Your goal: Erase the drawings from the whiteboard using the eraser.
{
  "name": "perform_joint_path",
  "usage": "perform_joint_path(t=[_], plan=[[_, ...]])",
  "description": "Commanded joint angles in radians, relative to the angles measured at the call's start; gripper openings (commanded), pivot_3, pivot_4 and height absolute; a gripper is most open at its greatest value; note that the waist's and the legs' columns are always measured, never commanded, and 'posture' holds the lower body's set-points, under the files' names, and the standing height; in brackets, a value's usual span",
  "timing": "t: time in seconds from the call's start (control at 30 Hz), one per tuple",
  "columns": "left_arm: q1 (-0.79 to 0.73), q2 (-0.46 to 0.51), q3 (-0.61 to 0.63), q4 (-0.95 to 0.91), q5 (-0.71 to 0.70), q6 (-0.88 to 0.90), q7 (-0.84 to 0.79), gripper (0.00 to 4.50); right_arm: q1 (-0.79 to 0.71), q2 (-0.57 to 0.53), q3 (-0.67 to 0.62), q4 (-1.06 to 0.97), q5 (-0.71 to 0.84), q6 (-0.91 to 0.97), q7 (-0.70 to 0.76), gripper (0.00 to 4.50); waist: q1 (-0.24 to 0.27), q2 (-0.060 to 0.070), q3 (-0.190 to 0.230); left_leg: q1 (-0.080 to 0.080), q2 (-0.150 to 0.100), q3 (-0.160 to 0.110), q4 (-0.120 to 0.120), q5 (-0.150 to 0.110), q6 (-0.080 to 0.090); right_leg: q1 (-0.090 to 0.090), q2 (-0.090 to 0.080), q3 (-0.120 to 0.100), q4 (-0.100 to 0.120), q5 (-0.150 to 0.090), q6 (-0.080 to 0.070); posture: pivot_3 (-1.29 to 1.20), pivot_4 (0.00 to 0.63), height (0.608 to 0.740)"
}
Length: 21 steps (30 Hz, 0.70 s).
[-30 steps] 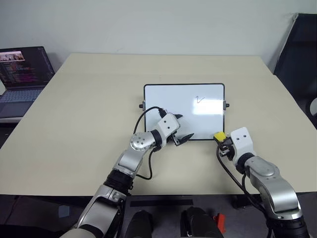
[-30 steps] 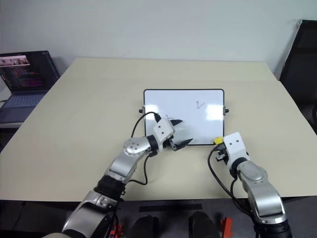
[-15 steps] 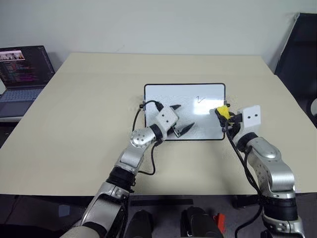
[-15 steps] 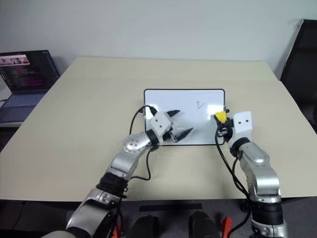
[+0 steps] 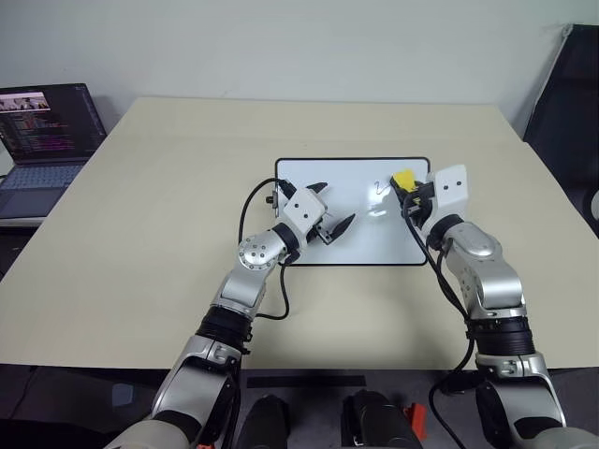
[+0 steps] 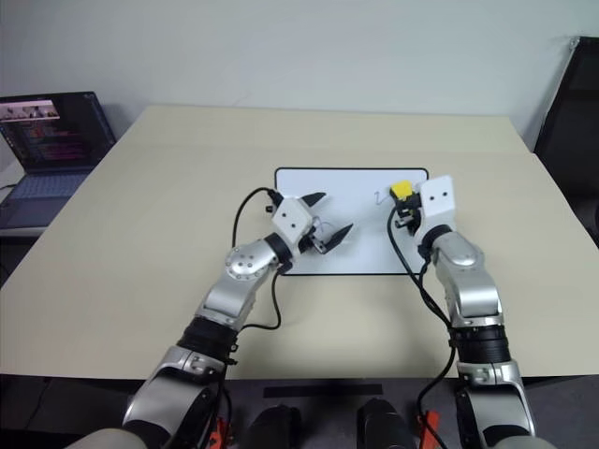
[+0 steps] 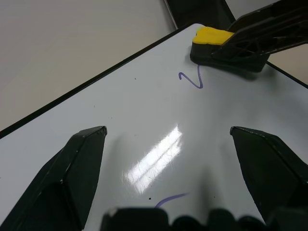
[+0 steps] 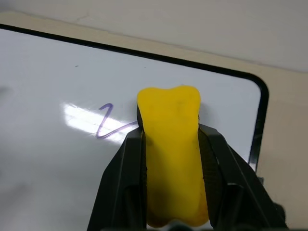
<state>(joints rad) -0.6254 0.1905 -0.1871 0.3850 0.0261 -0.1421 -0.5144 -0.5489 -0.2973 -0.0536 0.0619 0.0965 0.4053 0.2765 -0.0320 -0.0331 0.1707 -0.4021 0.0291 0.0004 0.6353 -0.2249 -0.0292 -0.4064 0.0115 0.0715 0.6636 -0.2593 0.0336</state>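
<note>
The whiteboard [image 5: 374, 241] lies flat in the middle of the beige table. One of the drawings, a thin purple tick [image 5: 378, 187], sits near its far right corner, and a second short stroke [image 7: 171, 198] shows close under my left gripper. My right gripper [image 5: 407, 187] is shut on the yellow eraser [image 5: 403, 178], which is over the board just right of the tick [image 8: 108, 122]. I cannot tell whether the eraser touches the board. My left gripper [image 5: 337, 204] is open above the board's left half, with nothing between its fingers.
An open laptop [image 5: 42, 140] stands on a lower surface at the far left. A black chair [image 5: 562, 94] is beyond the table's right edge. A small black knob [image 5: 271, 196] sticks out of the board's left side. The table [image 5: 168, 187] spreads wide around the board.
My right gripper has carried the eraser from the board's near right corner up and forward to beside the tick. My left gripper has moved a little farther over the board.
</note>
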Motion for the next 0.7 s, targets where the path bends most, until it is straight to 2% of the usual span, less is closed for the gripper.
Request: perform_joint_path(t=[0.03, 0.27, 0.43, 0.7], plan=[[-0.010, -0.006, 0.014, -0.048, -0.014, -0.029, -0.001, 4.50, -0.003, 0.001, 0.007, 0.009, -0.015, -0.017, -0.008, 1.09, 0.000, 0.000, 0.000, 0.000, 0.000, 0.000, 0.000, 0.000, 0.000, 0.000, 0.000, 0.000, 0.000, 0.000, 0.000, 0.00, 0.150, 0.740], [-0.012, -0.006, 0.016, -0.050, -0.014, -0.032, 0.006, 4.50, 0.098, 0.030, 0.131, -0.121, 0.004, 0.021, 0.075, 1.09, -0.004, 0.000, 0.000, 0.001, 0.001, 0.000, 0.000, 0.000, 0.000, 0.000, 0.000, 0.000, 0.001, 0.000, 0.000, 0.00, 0.150, 0.740], [0.003, 0.000, 0.022, -0.067, -0.015, -0.021, 0.013, 4.50, 0.130, 0.011, 0.224, -0.173, -0.018, 0.024, 0.150, 1.09, -0.006, 0.000, 0.000, 0.001, 0.001, 0.000, 0.001, 0.000, 0.000, 0.000, 0.001, 0.000, 0.002, 0.000, 0.000, 0.00, 0.150, 0.740], [0.040, 0.000, 0.025, -0.107, -0.012, 0.001, 0.020, 4.50, 0.015, -0.021, 0.135, -0.016, -0.070, -0.031, 0.047, 1.09, 0.000, 0.000, 0.000, 0.001, 0.001, 0.000, 0.002, 0.000, 0.000, 0.000, 0.000, 0.000, 0.002, 0.000, 0.000, 0.00, 0.150, 0.740]])
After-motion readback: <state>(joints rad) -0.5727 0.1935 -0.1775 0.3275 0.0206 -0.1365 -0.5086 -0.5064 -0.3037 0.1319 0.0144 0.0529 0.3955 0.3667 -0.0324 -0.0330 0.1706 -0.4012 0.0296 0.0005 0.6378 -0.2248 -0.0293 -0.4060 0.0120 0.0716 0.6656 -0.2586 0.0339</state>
